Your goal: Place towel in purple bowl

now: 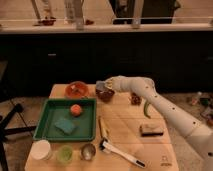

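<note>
towel (103, 85): pale wad at the pincer tip, over the bowl; soft, light, limp, best pinched mid-bunch
pincer (105, 87): above the bowl, holding the towel
bowl (105, 95): dark, far side of the bench (125, 125)

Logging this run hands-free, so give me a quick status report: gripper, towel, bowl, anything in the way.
Gripper over the purple bowl at the table's far edge. Towel at the gripper, above the bowl. Orange bowl close on the left, otherwise nothing blocking.

— What sits at the left of the tabletop (125, 132)?
— A green tray (47, 127) holding an orange ball (75, 110) and a blue sponge (65, 125); the claw (101, 86) hovers at upper centre.
— And along the bottom edge?
— A white cup (41, 149), a green cup (64, 153), a metal cup (88, 151) and a brush (121, 153).
</note>
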Motion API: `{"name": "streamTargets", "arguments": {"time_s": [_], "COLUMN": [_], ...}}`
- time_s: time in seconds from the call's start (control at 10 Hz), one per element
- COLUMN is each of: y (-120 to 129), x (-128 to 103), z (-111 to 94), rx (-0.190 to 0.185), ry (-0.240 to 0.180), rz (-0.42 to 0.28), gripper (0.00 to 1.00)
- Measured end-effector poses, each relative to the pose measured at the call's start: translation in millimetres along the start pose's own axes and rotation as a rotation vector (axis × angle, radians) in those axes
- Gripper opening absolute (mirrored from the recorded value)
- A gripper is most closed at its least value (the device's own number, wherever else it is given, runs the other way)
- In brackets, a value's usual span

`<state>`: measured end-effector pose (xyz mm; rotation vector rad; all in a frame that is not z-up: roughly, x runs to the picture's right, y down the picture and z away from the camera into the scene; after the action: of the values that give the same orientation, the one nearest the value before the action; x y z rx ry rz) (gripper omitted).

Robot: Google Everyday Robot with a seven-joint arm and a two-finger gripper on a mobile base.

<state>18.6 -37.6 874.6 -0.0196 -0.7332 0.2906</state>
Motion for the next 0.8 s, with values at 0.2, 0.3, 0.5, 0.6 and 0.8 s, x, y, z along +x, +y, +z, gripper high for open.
{"name": "streamTargets", "arguments": {"time_s": [0.2,0.3,0.5,0.6,0.8], "y": [0.8,-1.1,-3.9,-4.8,-2.7], "x": [-1.0,-2.2,-2.5,0.6,9.3], "z": [9.1,15.0,22.3,24.7,28.4], "rx": [-0.020,-0.029,-0.038,-0.042,-0.052], "ry": [-0.002,-0.002,0.001,0.007,0.019], "rz": [0.000,-0.001,0.000,0.002,0.023], "gripper": [0.00,0.00,0.00,0.00,0.00]}}
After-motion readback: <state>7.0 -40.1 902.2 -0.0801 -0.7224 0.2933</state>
